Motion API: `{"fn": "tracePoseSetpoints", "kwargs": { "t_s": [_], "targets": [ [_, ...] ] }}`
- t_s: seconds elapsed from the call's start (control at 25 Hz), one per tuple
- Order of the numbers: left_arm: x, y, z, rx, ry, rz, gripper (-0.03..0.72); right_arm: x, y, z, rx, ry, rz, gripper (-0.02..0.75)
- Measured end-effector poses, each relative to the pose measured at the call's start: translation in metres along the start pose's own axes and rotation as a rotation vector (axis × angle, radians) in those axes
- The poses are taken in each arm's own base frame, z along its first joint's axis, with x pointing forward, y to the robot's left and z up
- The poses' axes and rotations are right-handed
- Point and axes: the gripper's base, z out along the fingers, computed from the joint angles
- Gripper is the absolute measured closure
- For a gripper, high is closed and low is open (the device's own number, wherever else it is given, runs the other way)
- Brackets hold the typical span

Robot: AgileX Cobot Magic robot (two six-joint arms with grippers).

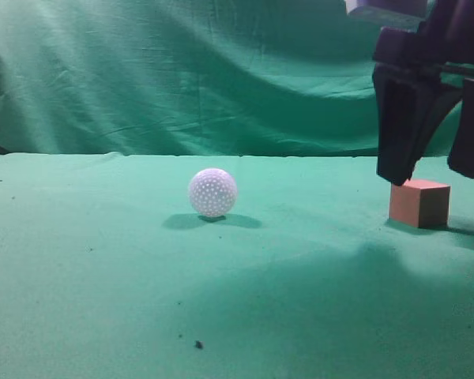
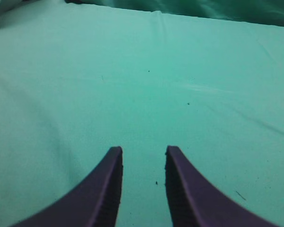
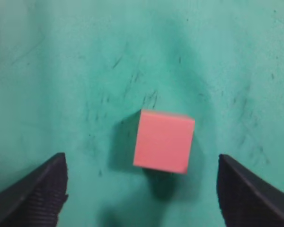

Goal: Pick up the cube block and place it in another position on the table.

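Observation:
The salmon-red cube block [image 1: 419, 203] rests on the green table [image 1: 103, 260] at the right. My right gripper [image 1: 433, 170] hangs open just above it, fingers spread to either side, not touching. In the right wrist view the cube block [image 3: 164, 141] lies on the cloth between and slightly ahead of the wide-open fingers [image 3: 141, 163]. My left gripper [image 2: 143, 151] is open and empty over bare green cloth [image 2: 146, 85]; it is out of the exterior view.
A white dimpled ball [image 1: 212, 192] sits on the table near the middle, well left of the cube. A wrinkled green curtain [image 1: 182, 71] hangs behind the table. Dark specks [image 1: 198, 344] lie on the cloth near the front.

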Motion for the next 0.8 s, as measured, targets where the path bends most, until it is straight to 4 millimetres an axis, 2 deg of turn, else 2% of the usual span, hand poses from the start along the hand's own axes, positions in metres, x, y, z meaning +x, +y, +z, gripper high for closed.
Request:
{"fn": "tracePoseSetpoints", "kwargs": {
  "t_s": [0.08, 0.16, 0.32, 0.44, 0.6, 0.8],
  "targets": [
    [0.0, 0.0, 0.0, 0.0, 0.0, 0.0, 0.426, -0.001, -0.001, 0.004, 0.002, -0.006, 0.001, 0.178],
    [0.0, 0.0, 0.0, 0.0, 0.0, 0.0, 0.426, -0.003, -0.002, 0.013, 0.006, -0.01, 0.008, 0.287],
    [0.0, 0.0, 0.0, 0.0, 0.0, 0.0, 0.426, -0.004, -0.003, 0.016, 0.018, -0.008, 0.034, 0.524],
    [0.0, 0.0, 0.0, 0.0, 0.0, 0.0, 0.426, -0.011, -0.006, 0.012, 0.047, -0.013, 0.06, 0.516],
    [0.0, 0.0, 0.0, 0.0, 0.0, 0.0, 0.426, -0.029, -0.014, -0.002, 0.075, -0.058, 0.105, 0.516],
    [0.0, 0.0, 0.0, 0.0, 0.0, 0.0, 0.426, -0.061, -0.043, -0.023, 0.11, -0.161, 0.223, 0.516]
  ]
}}
